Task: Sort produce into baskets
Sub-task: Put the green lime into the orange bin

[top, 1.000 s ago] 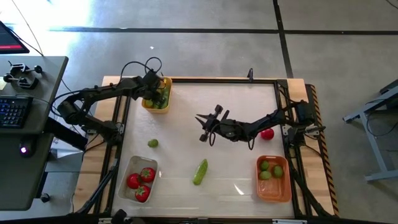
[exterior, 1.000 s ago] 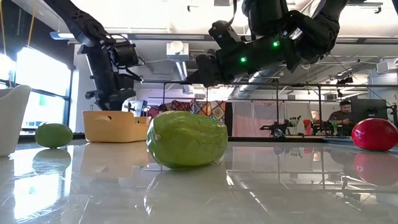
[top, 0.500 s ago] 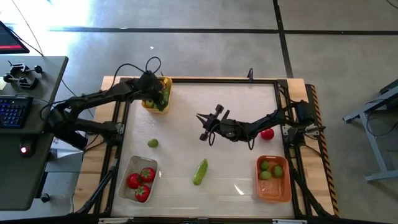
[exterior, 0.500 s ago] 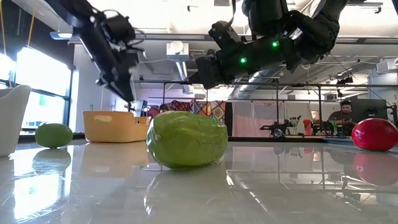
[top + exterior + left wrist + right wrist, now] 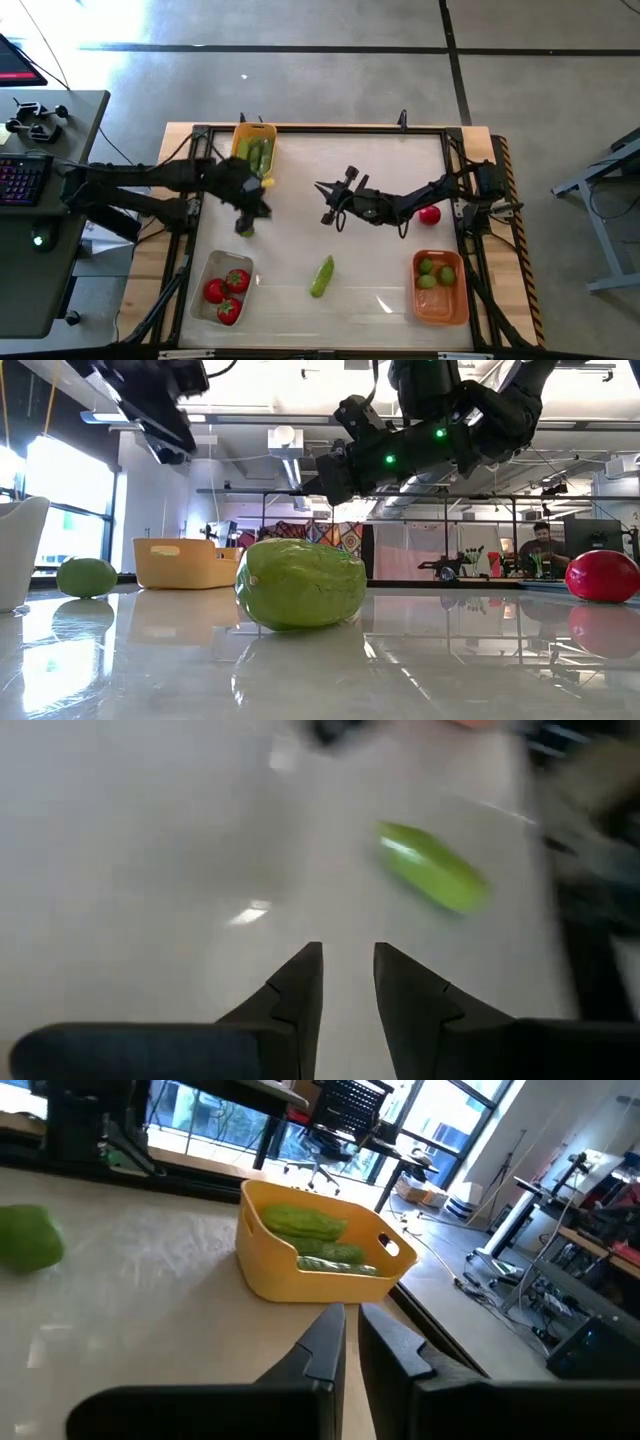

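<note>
Jaws of the left gripper [image 5: 347, 982] stand slightly parted and empty, hanging over the lime [image 5: 87, 576] at the table's left. Nearer and to its right lies the cucumber [image 5: 321, 276], long axis tilted. Right gripper [image 5: 350, 1342], closed and empty, waits mid-table.

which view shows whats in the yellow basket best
The right wrist view: the yellow basket sits close, with green cucumbers visible over its rim. The high view shows it small, from above. The low view shows only its side wall. The left wrist view misses it.
</note>
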You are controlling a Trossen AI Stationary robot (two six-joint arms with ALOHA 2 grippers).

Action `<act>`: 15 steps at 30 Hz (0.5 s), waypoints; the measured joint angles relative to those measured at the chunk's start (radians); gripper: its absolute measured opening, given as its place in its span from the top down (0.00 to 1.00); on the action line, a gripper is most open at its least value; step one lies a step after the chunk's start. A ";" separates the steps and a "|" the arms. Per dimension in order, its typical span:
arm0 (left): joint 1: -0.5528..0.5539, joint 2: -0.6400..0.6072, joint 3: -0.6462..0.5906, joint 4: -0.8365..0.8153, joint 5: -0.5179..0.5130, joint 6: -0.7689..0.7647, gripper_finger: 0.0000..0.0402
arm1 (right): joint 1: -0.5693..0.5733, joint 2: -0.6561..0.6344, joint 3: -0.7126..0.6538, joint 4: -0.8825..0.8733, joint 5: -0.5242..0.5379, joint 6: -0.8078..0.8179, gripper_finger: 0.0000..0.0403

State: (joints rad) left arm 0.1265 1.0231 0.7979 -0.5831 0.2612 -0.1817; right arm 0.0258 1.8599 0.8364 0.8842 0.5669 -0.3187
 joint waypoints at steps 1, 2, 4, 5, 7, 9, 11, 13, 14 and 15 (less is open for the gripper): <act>-0.030 0.001 0.000 -0.001 0.038 -0.001 0.81 | 0.002 0.000 0.000 -0.002 0.002 -0.015 0.95; -0.063 0.002 0.000 -0.008 0.057 0.000 0.81 | 0.006 0.000 0.000 -0.004 0.010 -0.024 0.95; -0.126 0.002 0.000 -0.037 0.047 0.015 0.81 | 0.014 0.000 0.000 -0.006 0.037 -0.044 0.95; -0.156 0.004 0.000 -0.061 0.024 0.030 0.81 | 0.019 0.000 0.000 -0.011 0.054 -0.054 0.95; -0.206 0.015 0.000 -0.124 -0.051 0.014 0.80 | 0.029 0.000 0.000 -0.027 0.086 -0.060 0.95; -0.242 0.041 0.000 -0.204 -0.123 -0.056 0.79 | 0.040 0.000 0.000 -0.051 0.110 -0.058 0.95; -0.269 0.075 0.000 -0.290 -0.175 -0.087 0.76 | 0.054 0.000 0.000 -0.072 0.127 -0.054 0.95; -0.297 0.108 0.000 -0.354 -0.233 -0.098 0.73 | 0.070 0.000 0.000 -0.091 0.138 -0.036 0.95; -0.308 0.125 0.000 -0.372 -0.259 -0.097 0.71 | 0.079 0.000 0.000 -0.095 0.140 -0.028 0.95; -0.316 0.140 0.000 -0.387 -0.281 -0.097 0.69 | 0.089 0.000 0.000 -0.095 0.142 -0.021 0.95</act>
State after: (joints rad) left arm -0.1892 1.1635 0.7982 -0.9702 -0.0201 -0.2784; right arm 0.1144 1.8599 0.8364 0.7889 0.7089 -0.3397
